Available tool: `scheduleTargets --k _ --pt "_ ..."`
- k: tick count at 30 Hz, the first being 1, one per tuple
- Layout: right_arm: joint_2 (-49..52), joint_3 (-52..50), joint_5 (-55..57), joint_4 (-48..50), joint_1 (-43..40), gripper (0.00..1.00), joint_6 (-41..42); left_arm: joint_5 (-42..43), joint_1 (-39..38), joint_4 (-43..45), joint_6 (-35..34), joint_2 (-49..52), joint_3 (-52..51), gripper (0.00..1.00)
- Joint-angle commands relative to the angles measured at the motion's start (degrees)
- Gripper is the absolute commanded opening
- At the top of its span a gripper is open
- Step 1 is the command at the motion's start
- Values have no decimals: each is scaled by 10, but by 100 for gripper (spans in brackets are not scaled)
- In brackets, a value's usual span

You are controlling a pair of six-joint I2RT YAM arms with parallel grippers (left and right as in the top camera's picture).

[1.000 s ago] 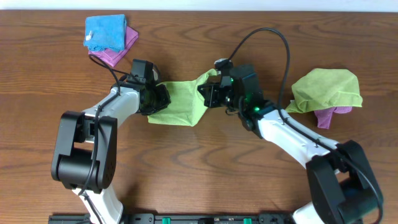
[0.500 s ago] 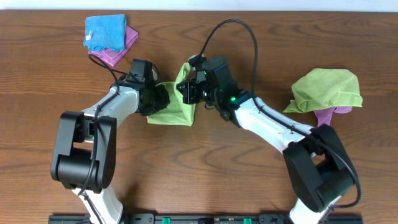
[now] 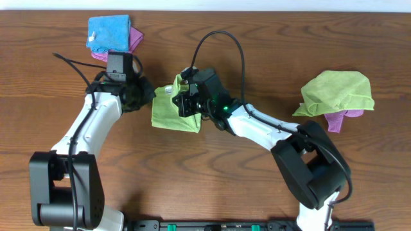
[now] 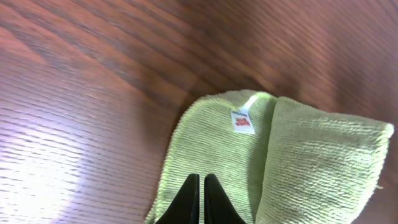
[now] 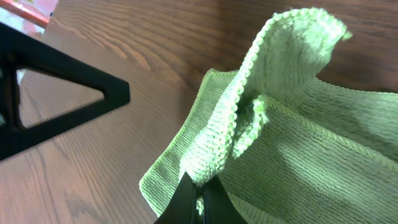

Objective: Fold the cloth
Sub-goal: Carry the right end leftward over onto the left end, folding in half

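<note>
One cloth (image 3: pixel 168 117) lime-green, folded over, white tag (image 4: pixel 243 121) showing | right claw (image 5: pixel 198 186) pinching its edge | left claw (image 4: pixel 199 182) closed, empty

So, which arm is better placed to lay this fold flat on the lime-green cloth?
Right, probably. The right gripper is shut on a lifted edge of the cloth, which is doubled over its lower layer. The left gripper is shut at the cloth's edge, apparently pinching nothing.
</note>
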Motion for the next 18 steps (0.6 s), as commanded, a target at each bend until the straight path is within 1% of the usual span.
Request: scheduleTargets --k 1,8,13,14,16,18 --pt "9 21 7 2 8 1 -15 -15 12 -7 11 -10 13 6" --pt "36 48 7 1 10 1 -19 -15 16 -14 11 -11 13 6" --pt "37 49 0 1 19 1 -19 -15 16 -14 11 -11 13 6" --pt "37 49 -9 1 22 2 -19 -15 16 -14 11 -11 13 6" --pt "37 49 -28 2 29 9 -23 -17 16 -14 11 -11 13 6" --pt "37 53 -62 2 35 13 -35 -23 16 -14 11 -11 13 6"
